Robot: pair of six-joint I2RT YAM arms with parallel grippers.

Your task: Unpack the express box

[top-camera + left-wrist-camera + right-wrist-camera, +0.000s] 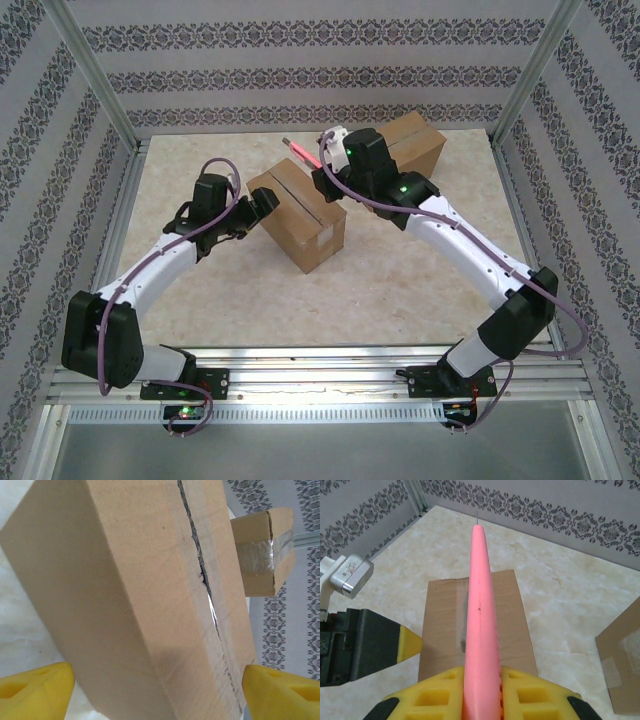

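Observation:
The express box (pixel 300 215) is a brown carton in the middle of the table, with a dark slit (pixel 200 565) running along its taped top seam. My left gripper (pixel 157 690) straddles the carton's near end, and its yellow fingertips (pixel 37 692) lie against both sides. From the right wrist view one left fingertip (pixel 409 645) touches the box's (pixel 510 630) left edge. My right gripper (pixel 482 675) hovers above the box's far end, shut on a pink cutter (pixel 481 595) that points away over the carton. The same pink cutter (pixel 303 152) sticks out to the upper left.
A second taped brown carton (pixel 415 145) stands at the back right, close behind the right wrist. Metal frame posts and patterned walls (pixel 300 80) enclose the marble tabletop (pixel 400 290). Open tabletop lies in front of the box.

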